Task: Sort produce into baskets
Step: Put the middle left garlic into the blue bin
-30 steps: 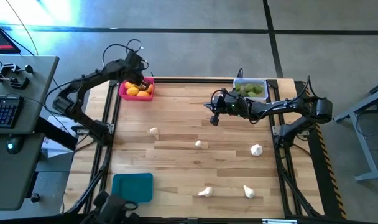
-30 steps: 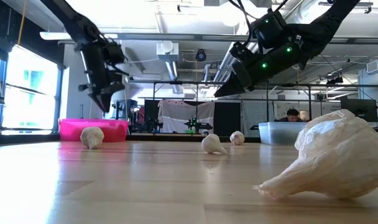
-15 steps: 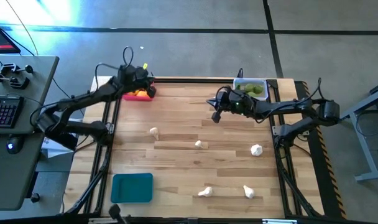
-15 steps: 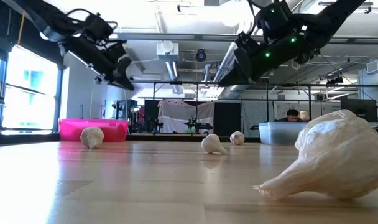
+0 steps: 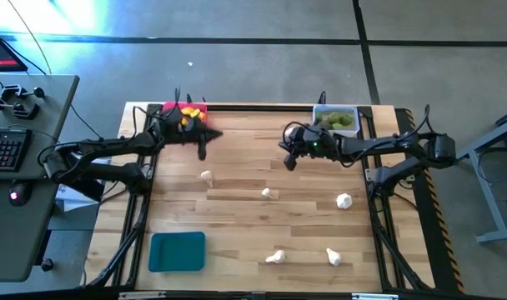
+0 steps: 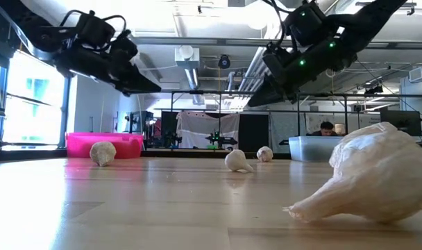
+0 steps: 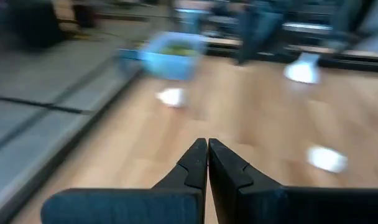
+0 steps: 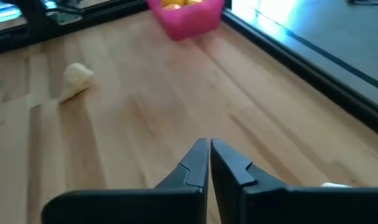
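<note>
Desk (image 5: 262,225) first: pale wood planks fill the middle of the high view, and my two arms reach in from either side near the upper edge. Three baskets sit on it. The teal basket (image 5: 178,251) lies empty at lower left, the pink basket (image 5: 184,112) with yellow-orange lemons (image 5: 187,122) at upper left, and the clear basket (image 5: 335,118) with green limes (image 5: 337,122) at upper right.

My left pincer (image 5: 202,154) hangs above the desk just below the pink basket, fingers pressed together on nothing. My right pincer (image 5: 288,163) hovers left of the clear basket, likewise closed and empty.

Smallest are the six garlic bulbs still loose: one (image 5: 206,177) below my left pincer, one near my right pincer, one (image 5: 268,193) mid-desk, one (image 5: 343,200) at right, and two (image 5: 275,257) (image 5: 333,257) along the lower edge. In the low view the closest bulb (image 6: 367,173) looks papery, knobbly and tapering to a stem.

I judge these bulbs light and fairly stiff, but their uneven, round bodies could roll or squirt out of a pinch. I would open wide and close across the fat middle of the bulb, not on the thin stem, then carry it to the teal basket.
</note>
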You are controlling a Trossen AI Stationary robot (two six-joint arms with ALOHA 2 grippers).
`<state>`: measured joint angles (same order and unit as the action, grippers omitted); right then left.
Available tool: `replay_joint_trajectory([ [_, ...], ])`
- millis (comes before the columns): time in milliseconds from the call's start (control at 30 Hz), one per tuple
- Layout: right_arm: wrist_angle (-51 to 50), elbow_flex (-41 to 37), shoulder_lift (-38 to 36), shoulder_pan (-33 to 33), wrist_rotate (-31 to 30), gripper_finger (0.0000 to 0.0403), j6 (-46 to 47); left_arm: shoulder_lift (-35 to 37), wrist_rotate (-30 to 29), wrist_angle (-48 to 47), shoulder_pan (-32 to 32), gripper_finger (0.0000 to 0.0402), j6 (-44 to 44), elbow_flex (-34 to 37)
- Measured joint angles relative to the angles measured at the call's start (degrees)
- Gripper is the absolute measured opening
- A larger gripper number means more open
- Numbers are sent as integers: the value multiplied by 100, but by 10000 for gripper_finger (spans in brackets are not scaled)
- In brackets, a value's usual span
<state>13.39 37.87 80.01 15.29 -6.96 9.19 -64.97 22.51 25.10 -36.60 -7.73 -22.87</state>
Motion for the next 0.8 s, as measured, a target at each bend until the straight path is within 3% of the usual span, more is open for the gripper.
replay_joint_trajectory([
  [100,2,0,0,-175,-96,34,-1,34,673,-423,292,0,-144,-4],
  [167,8,0,0,-275,-183,56,-14,114,724,-779,590,0,-306,-4],
  [300,-21,0,0,-396,-197,102,-56,334,-262,-2206,1375,10,-753,-299],
  [500,-118,0,2,-535,-198,156,-63,308,-1675,-4475,2486,51,-986,-1350],
  [633,-133,0,2,-631,-197,180,-98,126,-2032,-5928,3008,84,-955,-2022],
  [800,-142,0,2,-745,-197,199,-424,-312,-2188,-6844,3432,126,-1055,-2488],
])
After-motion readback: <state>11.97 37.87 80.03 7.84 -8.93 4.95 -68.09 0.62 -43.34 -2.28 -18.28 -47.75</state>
